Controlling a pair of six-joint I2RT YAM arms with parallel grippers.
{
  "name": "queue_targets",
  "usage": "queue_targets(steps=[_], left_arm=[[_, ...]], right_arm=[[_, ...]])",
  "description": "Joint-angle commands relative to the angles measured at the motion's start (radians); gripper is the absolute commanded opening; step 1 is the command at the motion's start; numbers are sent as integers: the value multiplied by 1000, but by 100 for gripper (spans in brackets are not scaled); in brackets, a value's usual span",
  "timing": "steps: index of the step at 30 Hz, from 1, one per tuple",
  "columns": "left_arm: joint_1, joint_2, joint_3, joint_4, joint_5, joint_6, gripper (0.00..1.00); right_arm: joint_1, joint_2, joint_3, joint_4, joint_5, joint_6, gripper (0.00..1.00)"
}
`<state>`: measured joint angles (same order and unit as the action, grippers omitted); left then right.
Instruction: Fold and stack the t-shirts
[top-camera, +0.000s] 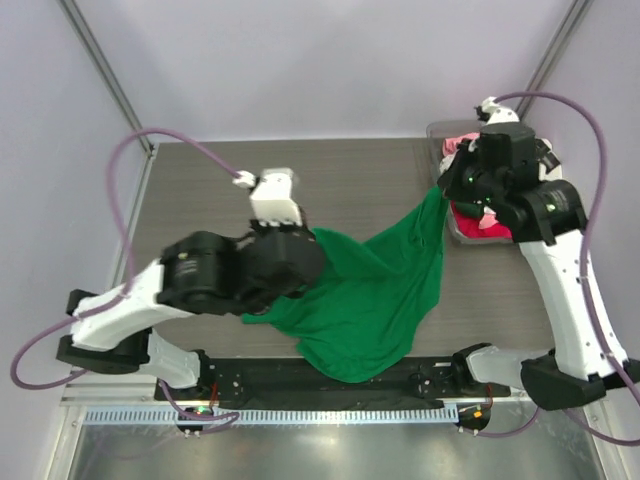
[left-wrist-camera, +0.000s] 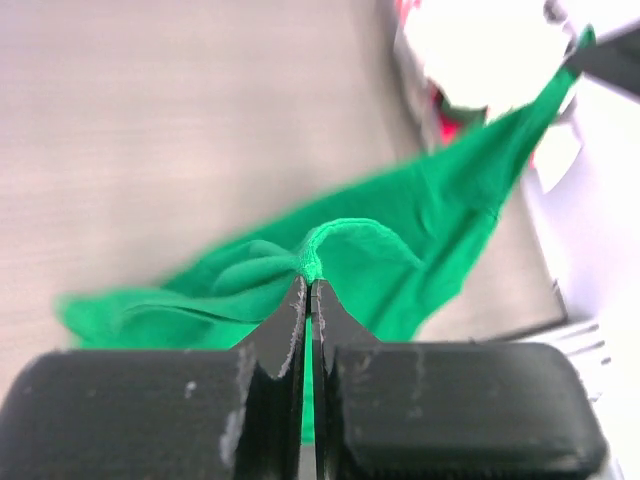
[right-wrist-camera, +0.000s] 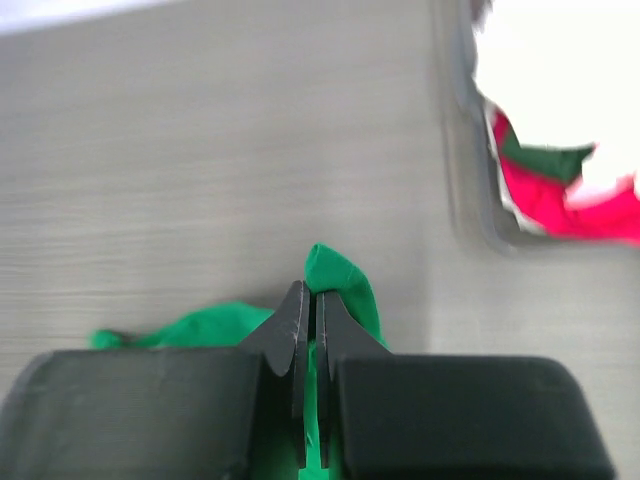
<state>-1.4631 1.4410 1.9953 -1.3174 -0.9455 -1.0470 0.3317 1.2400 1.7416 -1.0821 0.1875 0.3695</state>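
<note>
- Stretching between my two grippers, the green t-shirt (top-camera: 375, 295) runs in a sloping band across the right half of the table (top-camera: 200, 190).
- Its bulk is pooled on the near side, with the lower hem spilling to the table's near edge.
- One narrow corner climbs up and to the far right, pulled taut toward the bin.
- My left gripper (left-wrist-camera: 308, 285) is clamped tight on a gathered fold of that green cloth. The fabric bunches into a small loop right at the fingertips, with no gap between the jaws.
- Seen from above, that pinch sits at the shirt's left edge, near the middle of the table, with my left wrist over it.
- My right gripper (right-wrist-camera: 307, 292) is likewise squeezed onto green cloth, a rounded nub of it poking out just past the tips.
- From above, this one has the far right corner of the shirt lifted off the table, just beside the bin's left wall.
- The clear plastic bin (top-camera: 437, 130) sits at the far right corner of the table, and my right arm covers most of it.
- A red t-shirt (right-wrist-camera: 575, 205) lies inside the bin, with pink cloth (top-camera: 458, 147) showing at the far end.
- There's a bright white patch in the bin on both wrist views. It may be the white shirt, but it's too washed out for me to tell.
</note>
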Motion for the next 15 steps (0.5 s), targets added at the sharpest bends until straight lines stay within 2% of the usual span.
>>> queue_targets(steps=[1, 5, 8, 15], left_arm=[[-9, -69, 94, -309, -183, 157, 0], [-9, -174, 168, -249, -248, 303, 0], [-9, -277, 125, -68, -234, 451, 0], [-9, -474, 4, 161, -205, 688, 0]], right_arm=[[-3, -77, 125, 40, -86, -92, 1], [-5, -200, 168, 108, -80, -129, 1], [-3, -307, 148, 172, -89, -144, 1], [-3, -560, 3, 333, -102, -164, 1]])
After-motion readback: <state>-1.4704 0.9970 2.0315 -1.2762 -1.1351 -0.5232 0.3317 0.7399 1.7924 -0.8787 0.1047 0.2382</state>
